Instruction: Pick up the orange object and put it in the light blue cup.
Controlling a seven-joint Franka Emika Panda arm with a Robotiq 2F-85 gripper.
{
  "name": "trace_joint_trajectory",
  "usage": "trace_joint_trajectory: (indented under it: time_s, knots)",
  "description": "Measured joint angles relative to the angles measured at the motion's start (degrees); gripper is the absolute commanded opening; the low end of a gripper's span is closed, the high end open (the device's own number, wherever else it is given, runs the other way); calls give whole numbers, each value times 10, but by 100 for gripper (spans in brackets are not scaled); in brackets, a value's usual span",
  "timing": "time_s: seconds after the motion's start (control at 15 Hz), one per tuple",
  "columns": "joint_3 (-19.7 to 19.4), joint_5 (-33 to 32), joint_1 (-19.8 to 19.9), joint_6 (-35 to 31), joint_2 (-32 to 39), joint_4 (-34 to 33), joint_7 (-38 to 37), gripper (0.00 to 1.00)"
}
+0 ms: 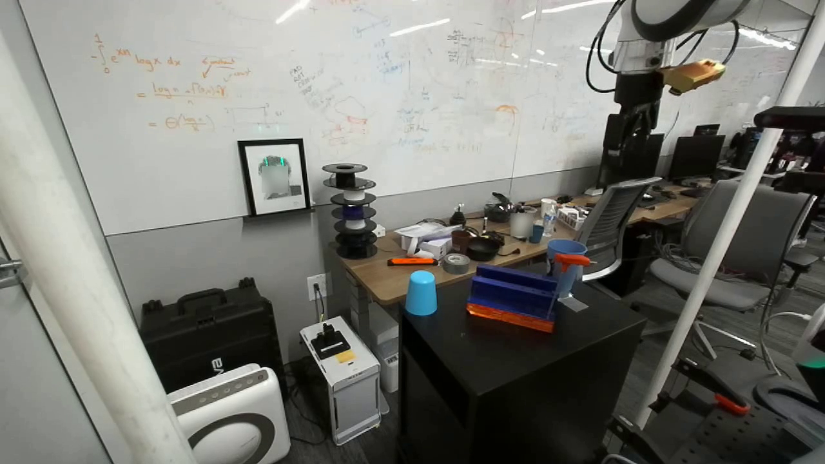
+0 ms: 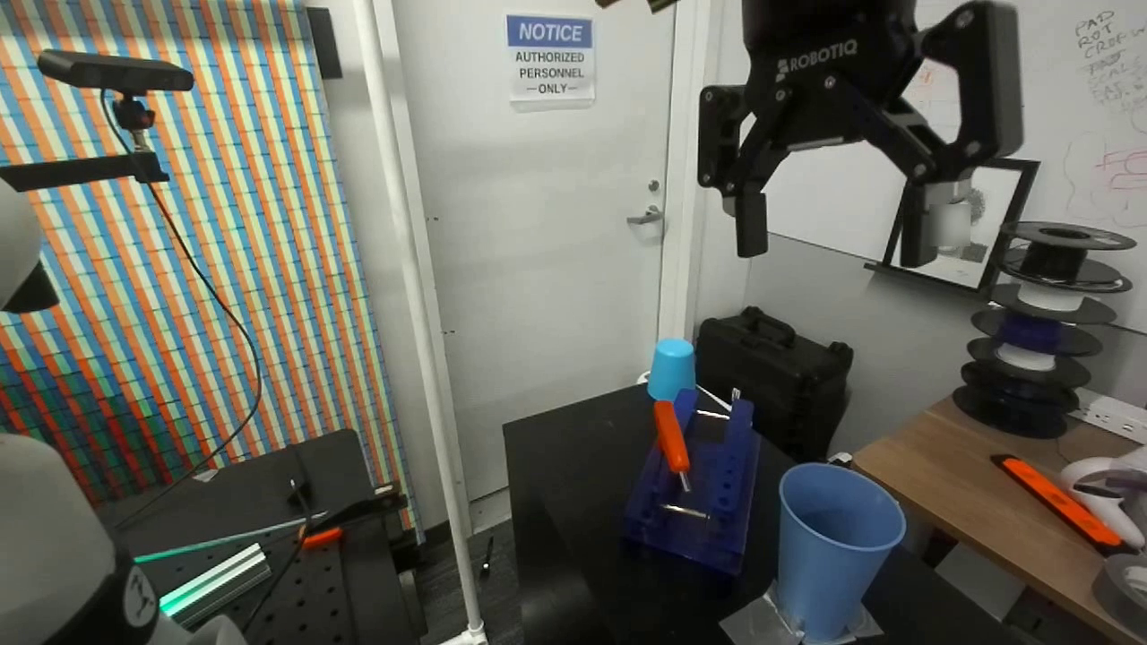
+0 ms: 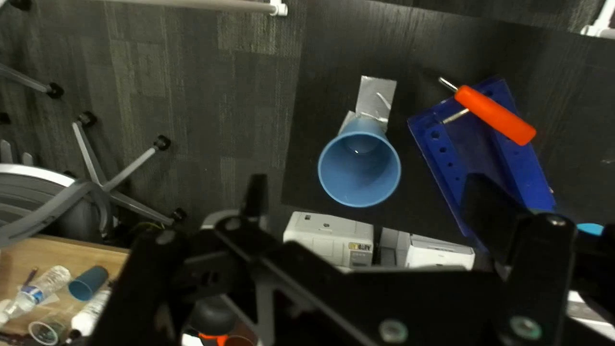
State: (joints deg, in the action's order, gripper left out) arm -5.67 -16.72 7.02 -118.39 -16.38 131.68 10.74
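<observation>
– What does the light blue cup point(image 3: 360, 180) hold?
– The wrist view looks through its open mouth onto its bare inside. Silver tape point(image 3: 377, 96) sits at its foot, toward the left edge of the black table point(image 3: 336, 48) in that view.
– And the bright blue cup point(image 2: 672, 369)?
– At the table's far corner in an exterior view, closed end up; its inside is hidden. Between the cups lies the dark blue holder point(image 2: 737, 457), with a short metal rod point(image 2: 685, 511) toward each end.
– Where's the orange screwdriver point(image 3: 495, 115)?
– Over the holder; what exactly it touches, I can't tell. In the wrist view its long axis runs slantwise, handle to the lower right, metal tip to the upper left, reaching past the holder's rim toward the table's left edge.
– The gripper point(image 2: 837, 238)?
– Released. Its jaws stand spread well apart, high above the tabletop.
</observation>
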Motion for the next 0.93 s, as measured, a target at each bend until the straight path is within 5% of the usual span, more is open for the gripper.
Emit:
trace_joint_trajectory:
  time_s: [0.4,0.67,0.93]
  knots:
    - [14,133,-80,-102,66,28,99,100]
    - [21,217,-108,-95,99,38,221,100]
    - [23,232,-108,-63,105,63,342,100]
